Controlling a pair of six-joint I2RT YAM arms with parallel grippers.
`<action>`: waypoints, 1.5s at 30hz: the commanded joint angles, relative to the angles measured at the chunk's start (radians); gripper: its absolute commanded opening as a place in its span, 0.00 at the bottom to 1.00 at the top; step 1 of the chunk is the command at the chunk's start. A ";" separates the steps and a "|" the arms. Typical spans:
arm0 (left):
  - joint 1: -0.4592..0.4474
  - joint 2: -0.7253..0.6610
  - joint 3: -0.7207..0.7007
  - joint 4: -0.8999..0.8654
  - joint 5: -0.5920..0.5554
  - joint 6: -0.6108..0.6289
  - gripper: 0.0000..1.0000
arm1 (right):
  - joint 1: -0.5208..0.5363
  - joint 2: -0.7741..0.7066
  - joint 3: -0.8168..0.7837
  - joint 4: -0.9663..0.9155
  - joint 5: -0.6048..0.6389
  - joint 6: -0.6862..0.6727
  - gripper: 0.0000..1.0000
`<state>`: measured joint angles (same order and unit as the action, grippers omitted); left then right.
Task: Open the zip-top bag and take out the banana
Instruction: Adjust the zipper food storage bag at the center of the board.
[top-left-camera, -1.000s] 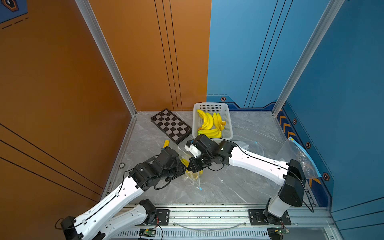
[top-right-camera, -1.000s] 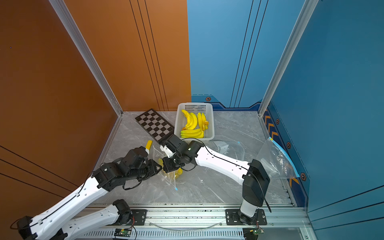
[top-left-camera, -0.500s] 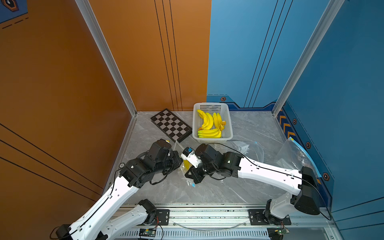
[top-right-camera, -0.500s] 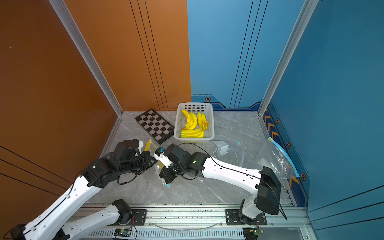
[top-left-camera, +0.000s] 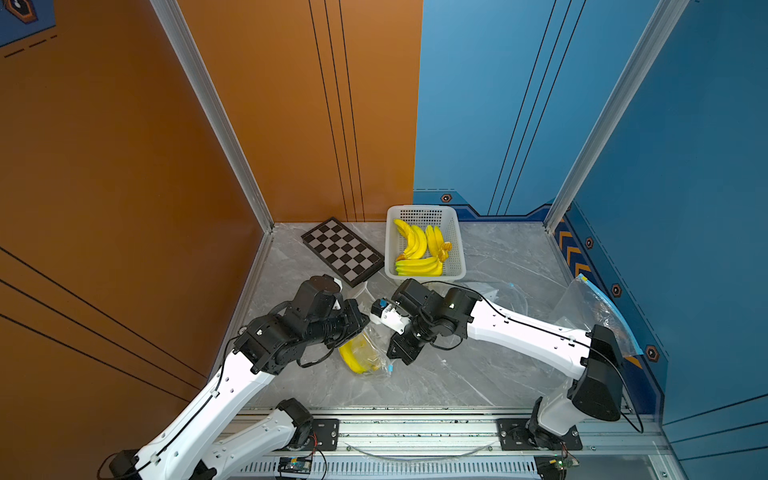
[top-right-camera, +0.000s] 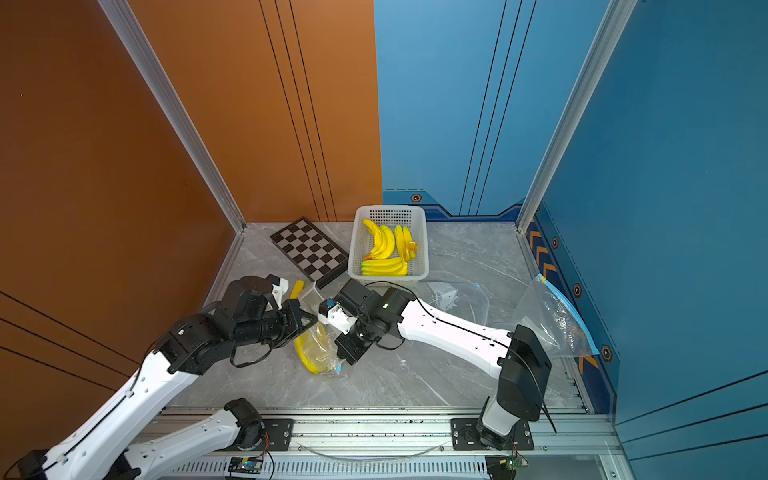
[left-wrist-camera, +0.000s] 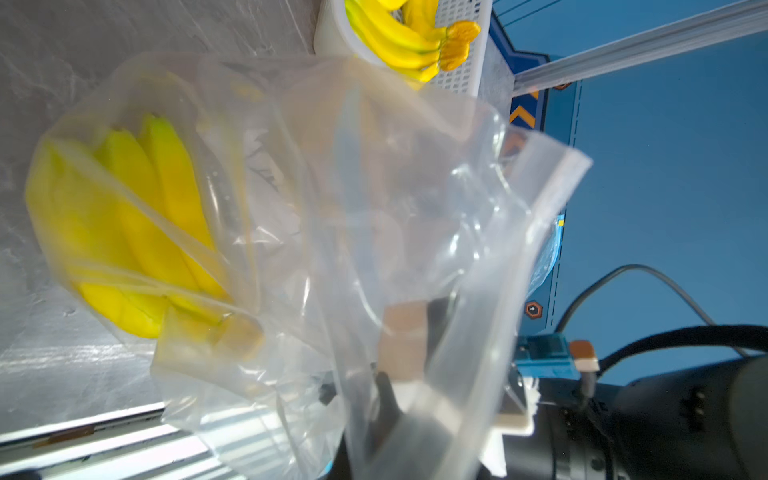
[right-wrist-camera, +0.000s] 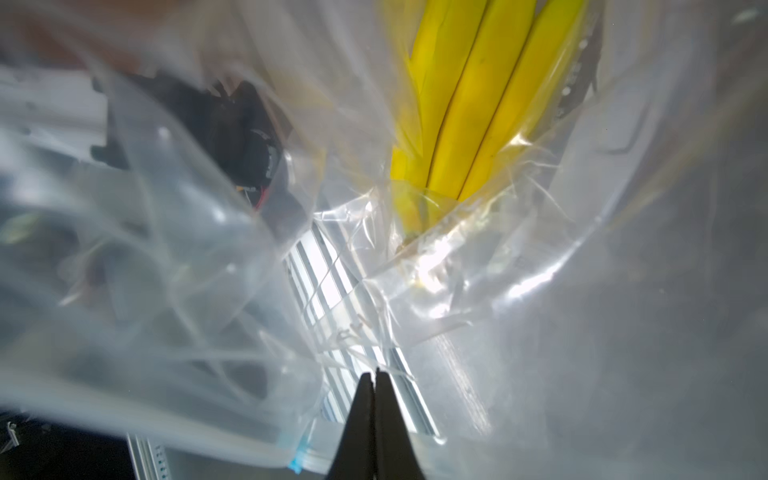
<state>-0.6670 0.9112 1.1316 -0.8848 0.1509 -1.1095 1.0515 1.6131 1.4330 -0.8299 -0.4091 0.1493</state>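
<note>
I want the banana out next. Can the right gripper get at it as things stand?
Probably not: the right gripper is shut, apparently pinching the zip-top bag, and the bag's plastic film lies between it and the banana.

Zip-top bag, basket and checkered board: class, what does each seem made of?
Zip-top bag: thin clear glossy plastic film; creases, banana shows through.
Basket: probably matte white moulded plastic; perforated walls.
Checkered board: smooth, rigid; wood or plastic, cannot tell.
</note>
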 joint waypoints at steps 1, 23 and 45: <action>-0.029 0.042 0.034 0.028 0.025 0.042 0.00 | 0.079 -0.085 -0.019 0.049 0.044 -0.229 0.00; -0.080 0.613 0.602 -0.143 0.215 0.396 0.70 | -0.184 -0.801 -0.410 0.359 0.426 -0.042 0.37; -0.218 0.069 0.002 -0.208 -0.124 0.046 0.98 | -0.803 -0.624 -0.445 0.111 -0.295 0.341 0.83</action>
<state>-0.8322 0.9684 1.1778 -1.0798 0.1276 -0.9787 0.3084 1.0176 1.0714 -0.6720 -0.6189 0.4129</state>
